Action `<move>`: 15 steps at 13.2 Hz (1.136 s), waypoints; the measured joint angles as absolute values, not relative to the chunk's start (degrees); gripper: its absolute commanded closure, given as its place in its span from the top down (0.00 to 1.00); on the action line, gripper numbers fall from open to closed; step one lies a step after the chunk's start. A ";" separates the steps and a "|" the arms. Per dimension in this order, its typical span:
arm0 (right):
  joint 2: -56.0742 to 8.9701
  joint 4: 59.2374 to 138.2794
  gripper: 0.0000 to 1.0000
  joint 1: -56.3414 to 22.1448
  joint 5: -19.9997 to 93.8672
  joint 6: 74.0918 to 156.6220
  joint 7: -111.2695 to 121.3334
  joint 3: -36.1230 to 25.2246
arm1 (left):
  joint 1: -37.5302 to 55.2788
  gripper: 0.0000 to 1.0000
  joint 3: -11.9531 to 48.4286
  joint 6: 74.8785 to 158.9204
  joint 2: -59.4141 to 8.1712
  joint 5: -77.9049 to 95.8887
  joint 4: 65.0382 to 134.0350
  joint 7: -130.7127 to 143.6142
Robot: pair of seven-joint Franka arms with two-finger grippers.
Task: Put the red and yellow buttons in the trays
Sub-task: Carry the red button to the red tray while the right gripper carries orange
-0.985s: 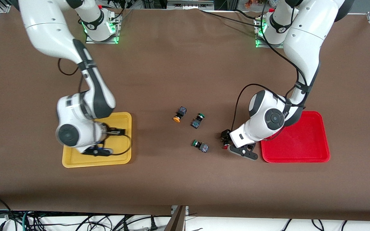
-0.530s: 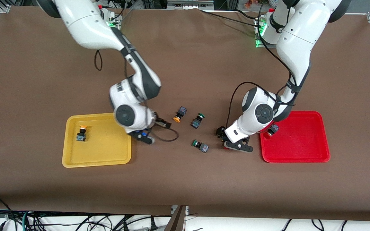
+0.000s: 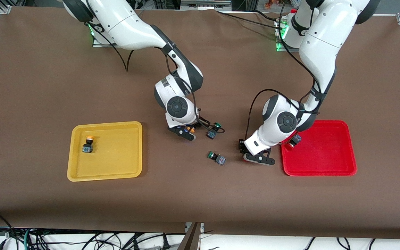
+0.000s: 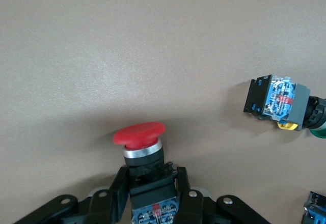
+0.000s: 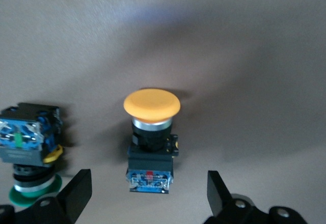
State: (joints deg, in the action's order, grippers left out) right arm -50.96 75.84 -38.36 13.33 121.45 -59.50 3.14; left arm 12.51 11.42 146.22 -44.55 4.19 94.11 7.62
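Observation:
My left gripper (image 3: 244, 152) is low over the table beside the red tray (image 3: 325, 154). It is shut on the dark body of a red button (image 4: 140, 135); its fingers (image 4: 118, 193) press both sides. Another red button (image 3: 293, 141) lies in the red tray's corner. My right gripper (image 3: 189, 131) is open, low over a yellow button (image 3: 191, 130) at mid-table. That button (image 5: 151, 107) lies between the spread fingers (image 5: 76, 191), untouched. A second yellow button (image 3: 88, 144) lies in the yellow tray (image 3: 116, 156).
Two green-capped buttons lie on the brown cloth. One (image 3: 214, 130) is right beside my right gripper and shows in the right wrist view (image 5: 28, 142). The other (image 3: 216, 157) is nearer the front camera, between both grippers, and shows in the left wrist view (image 4: 277, 102).
My right arm swung from over the yellow tray to mid-table, leaving a yellow button in the tray, and now straddles the loose yellow button. My left gripper has come down and closed on the red button.

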 measured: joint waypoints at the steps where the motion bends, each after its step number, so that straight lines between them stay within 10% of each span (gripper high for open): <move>1: -51.18 76.02 0.19 -38.60 13.33 121.50 -59.72 3.14 | 12.35 0.08 11.37 146.18 -44.48 4.19 94.10 7.52; 2: -51.44 76.11 0.00 -38.80 13.33 121.67 -60.12 3.13 | 11.81 0.08 11.29 145.48 -44.25 4.18 94.06 7.09; 9: -50.03 75.54 0.00 -37.15 13.17 120.42 -56.15 -0.47 | 0.39 0.09 10.69 119.92 -36.89 4.18 90.50 -16.45; 15: -42.25 75.26 0.00 -19.65 13.04 99.83 -26.75 -1.49 | -9.83 0.16 10.35 118.29 -37.45 -2.86 90.71 -40.42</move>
